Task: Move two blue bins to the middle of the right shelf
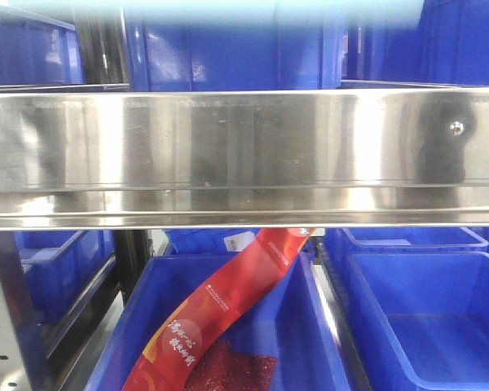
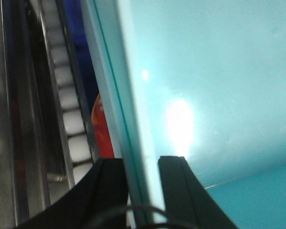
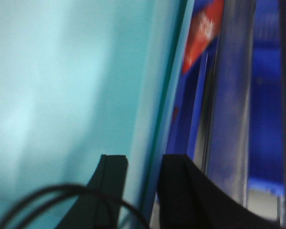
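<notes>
A pale aqua bin fills both wrist views, its wall [image 2: 205, 95] to the right of the left gripper and its wall [image 3: 62, 95] to the left of the right gripper. My left gripper [image 2: 142, 191] is shut on its left rim, one finger inside and one outside. My right gripper [image 3: 145, 191] is shut on the opposite rim the same way. I cannot tell whether a second bin is nested in it. In the front view only a blurred aqua strip [image 1: 228, 6] shows at the top edge. The shelf's shiny steel front rail [image 1: 244, 147] spans that view.
Dark blue crates stand above the rail [image 1: 228, 49] and below it [image 1: 424, 318]. The lower left crate [image 1: 310, 326] holds a red packet [image 1: 228, 301]. A grey perforated post [image 1: 0, 326] stands at the lower left. A metal rail [image 2: 9, 119] and roller track [image 2: 66, 119] run beside the bin.
</notes>
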